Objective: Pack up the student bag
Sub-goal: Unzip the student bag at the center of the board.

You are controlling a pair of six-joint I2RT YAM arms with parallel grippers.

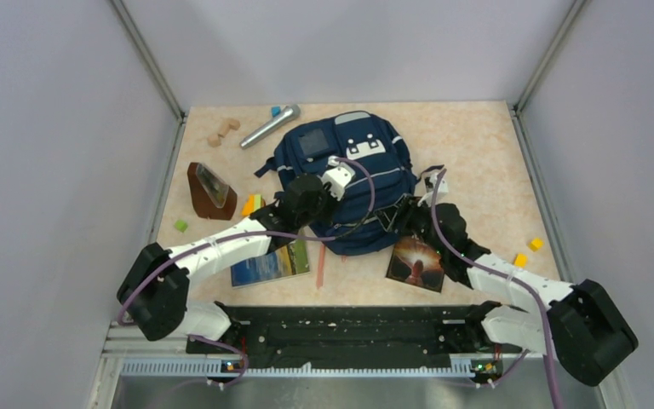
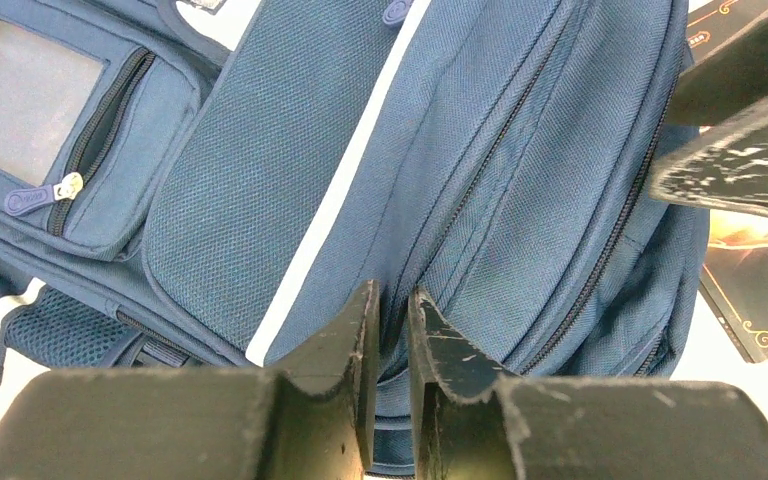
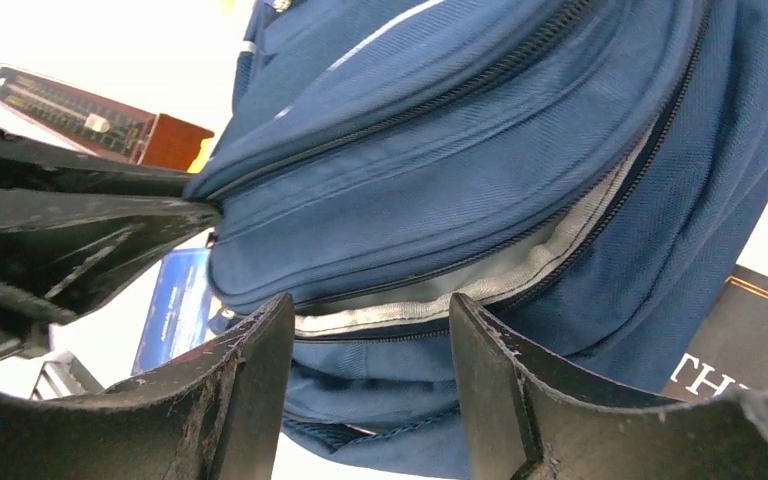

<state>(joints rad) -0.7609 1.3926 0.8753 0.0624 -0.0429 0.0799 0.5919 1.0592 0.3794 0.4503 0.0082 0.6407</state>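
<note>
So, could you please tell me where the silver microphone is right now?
In the top view, the silver microphone lies on the far left side, between the wooden blocks and the student bag.

Navy student bag (image 1: pixel 383 183) (seemingly grey-lined)

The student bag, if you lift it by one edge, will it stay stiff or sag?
Probably sags: the student bag is soft woven fabric that creases in the right wrist view. Its part-open zip may gape wider. It lies flat on the table, so a push likely drags it.
</note>
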